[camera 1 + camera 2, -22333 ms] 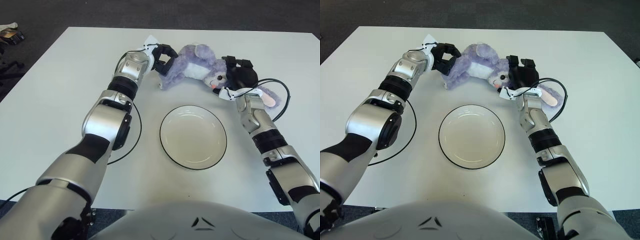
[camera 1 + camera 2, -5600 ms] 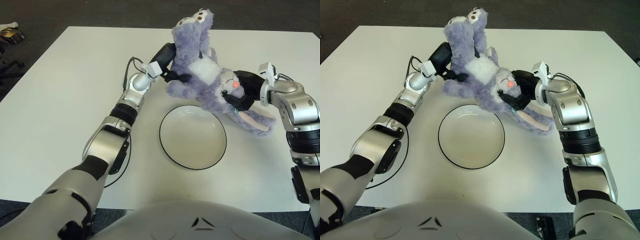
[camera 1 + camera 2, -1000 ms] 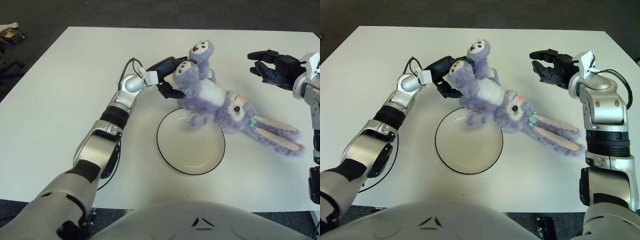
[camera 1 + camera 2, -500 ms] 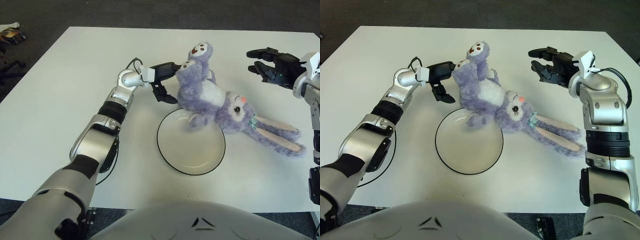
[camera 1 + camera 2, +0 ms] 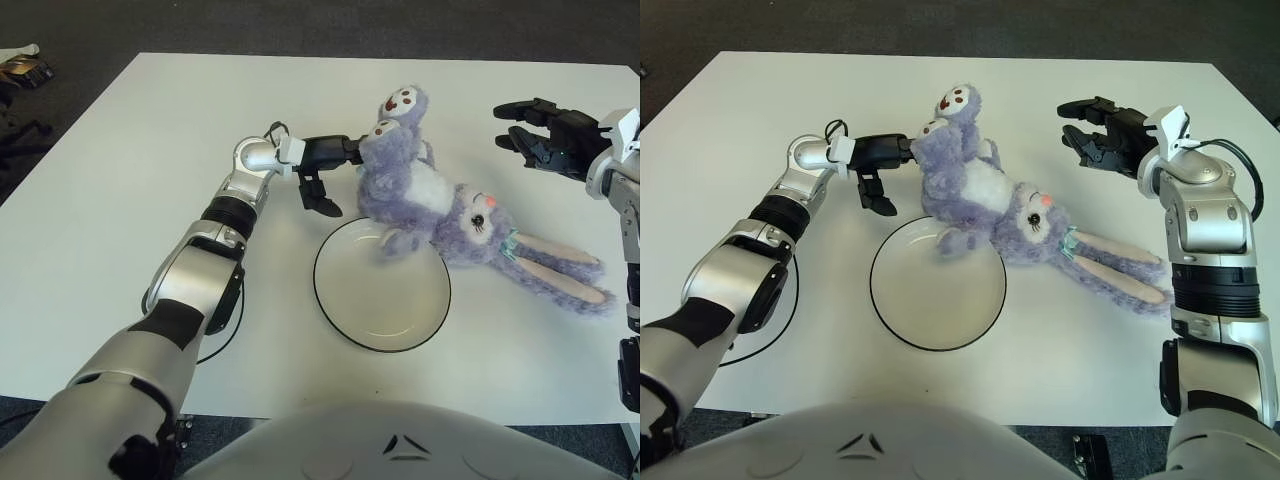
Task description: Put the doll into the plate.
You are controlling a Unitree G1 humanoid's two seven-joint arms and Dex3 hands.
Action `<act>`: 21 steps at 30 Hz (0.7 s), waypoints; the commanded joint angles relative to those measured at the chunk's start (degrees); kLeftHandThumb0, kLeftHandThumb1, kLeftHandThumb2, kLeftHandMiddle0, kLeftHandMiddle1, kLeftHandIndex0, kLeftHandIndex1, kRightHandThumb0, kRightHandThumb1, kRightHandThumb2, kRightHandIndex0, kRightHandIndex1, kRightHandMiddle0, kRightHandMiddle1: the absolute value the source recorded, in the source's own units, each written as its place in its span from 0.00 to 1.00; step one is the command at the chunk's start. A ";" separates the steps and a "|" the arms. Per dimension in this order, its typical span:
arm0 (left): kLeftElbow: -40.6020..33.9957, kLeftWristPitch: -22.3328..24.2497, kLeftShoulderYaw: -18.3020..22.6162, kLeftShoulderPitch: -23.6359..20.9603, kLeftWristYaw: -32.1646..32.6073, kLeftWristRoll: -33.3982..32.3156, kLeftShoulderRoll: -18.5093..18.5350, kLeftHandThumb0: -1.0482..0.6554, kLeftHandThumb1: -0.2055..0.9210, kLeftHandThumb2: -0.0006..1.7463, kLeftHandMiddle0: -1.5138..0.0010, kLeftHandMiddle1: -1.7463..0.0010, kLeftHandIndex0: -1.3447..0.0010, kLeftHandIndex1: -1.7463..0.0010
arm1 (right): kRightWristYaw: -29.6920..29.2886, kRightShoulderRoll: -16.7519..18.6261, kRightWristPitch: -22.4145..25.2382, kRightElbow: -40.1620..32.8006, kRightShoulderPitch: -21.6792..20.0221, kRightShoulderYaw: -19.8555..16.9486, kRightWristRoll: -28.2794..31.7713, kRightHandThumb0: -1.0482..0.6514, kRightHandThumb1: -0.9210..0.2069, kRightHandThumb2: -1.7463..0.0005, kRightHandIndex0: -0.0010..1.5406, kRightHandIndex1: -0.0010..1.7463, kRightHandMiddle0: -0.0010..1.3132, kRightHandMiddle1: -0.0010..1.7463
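Although the doll [image 5: 440,205] lies close to where it belongs, it is not properly in the plate [image 5: 381,325]; the purple rabbit sprawls on its back across the plate's far right rim, one paw hanging over the rim, its feet raised toward the far side of the white table [image 5: 130,170] and its long ears trailing off to the right on the tabletop; most of the plate's bowl shows bare. The left hand [image 5: 325,168] reaches in from the left with its fingers spread and holding nothing; one finger stretches out level to the doll's lower foot, seemingly touching it, while another hangs down just beyond the plate's left rim, a pose that suits nudging the toy sideways rather than lifting it. The right hand [image 5: 1102,134] hovers above the table to the right of the doll's feet, well apart from it, fingers splayed and empty, probably kept clear so the doll can settle. By the look of it, the job is only partly done.
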 commanded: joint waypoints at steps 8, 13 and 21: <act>0.94 -5.08 -2.76 0.32 9.81 10.50 0.64 0.11 0.76 0.35 1.00 1.00 1.00 0.44 | 0.09 -0.04 0.44 -0.05 0.55 -1.08 0.30 0.37 0.24 0.50 0.12 0.22 0.00 0.44; -0.28 -7.02 -3.53 1.76 16.21 14.06 0.06 0.11 0.81 0.32 1.00 1.00 1.00 0.45 | 0.19 -0.28 -0.21 -0.13 0.90 -0.92 -0.05 0.37 0.24 0.50 0.13 0.23 0.00 0.45; -2.44 -9.70 -3.97 3.88 28.70 19.55 -0.29 0.11 0.82 0.31 0.99 1.00 1.00 0.45 | 0.32 -0.73 -0.49 -0.74 1.62 -0.65 -0.66 0.35 0.23 0.51 0.12 0.26 0.00 0.45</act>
